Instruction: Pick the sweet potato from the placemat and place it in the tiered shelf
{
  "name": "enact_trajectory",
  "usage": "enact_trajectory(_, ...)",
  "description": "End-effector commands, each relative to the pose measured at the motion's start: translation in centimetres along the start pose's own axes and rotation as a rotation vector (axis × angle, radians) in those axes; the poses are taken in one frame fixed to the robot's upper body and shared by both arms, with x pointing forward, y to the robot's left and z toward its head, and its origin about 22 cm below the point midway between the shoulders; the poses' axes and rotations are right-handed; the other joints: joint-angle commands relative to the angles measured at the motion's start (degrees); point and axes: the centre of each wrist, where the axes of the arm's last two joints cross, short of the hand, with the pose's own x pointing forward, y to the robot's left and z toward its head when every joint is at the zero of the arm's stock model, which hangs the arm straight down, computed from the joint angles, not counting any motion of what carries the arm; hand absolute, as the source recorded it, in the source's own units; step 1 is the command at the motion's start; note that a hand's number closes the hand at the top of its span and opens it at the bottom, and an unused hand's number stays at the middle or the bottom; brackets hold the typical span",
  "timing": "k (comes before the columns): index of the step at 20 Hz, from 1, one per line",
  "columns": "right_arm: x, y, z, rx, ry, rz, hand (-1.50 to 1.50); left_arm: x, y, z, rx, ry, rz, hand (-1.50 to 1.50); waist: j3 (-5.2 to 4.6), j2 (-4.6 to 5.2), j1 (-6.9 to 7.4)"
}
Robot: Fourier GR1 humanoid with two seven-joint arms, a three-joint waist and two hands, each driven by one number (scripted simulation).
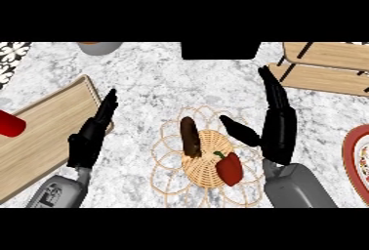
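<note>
A long dark brown sweet potato (pixel 190 136) lies on the round woven placemat (pixel 205 173) in the middle of the counter, next to a red bell pepper (pixel 229 168). My right hand (pixel 277 132) hovers just right of the placemat, fingers straight and pointing away from me, thumb spread toward the sweet potato without touching it. Beside a wooden board at the left, my left hand (pixel 90 136) is open and holds nothing. The wooden tiered shelf (pixel 328 68) stands at the back right.
A wooden cutting board (pixel 43 132) lies at the left with a red object (pixel 10 124) on it. A grey bowl (pixel 99 47) and a black box (pixel 220 50) stand at the back. A red-rimmed plate (pixel 355 156) shows at the right edge.
</note>
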Motion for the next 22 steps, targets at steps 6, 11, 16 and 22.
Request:
enact_trajectory(6, 7.7, 1.4, 1.5, 0.318, 0.028, 0.267, -1.5, 0.1, 0.8, -0.7, -0.016, 0.01, 0.006, 0.0, -0.07, -0.25, 0.31)
enact_trajectory(11, 13.0, 3.1, 1.5, 0.393, 0.107, 0.41, -1.5, 0.8, 0.7, -0.7, -0.032, -0.021, 0.011, 0.0, 0.02, -0.08, 0.97)
enact_trajectory(16, 15.8, 4.2, 1.8, 0.55, 0.162, 0.642, -1.5, 0.1, -1.1, -0.7, -0.033, 0.008, 0.005, 0.0, -0.02, -0.08, 1.6)
enact_trajectory(22, 16.7, 6.0, 0.6, 0.629, 0.22, 0.89, -1.5, 0.2, -0.7, -0.6, -0.055, -0.003, 0.013, 0.0, -0.08, -0.14, 2.43)
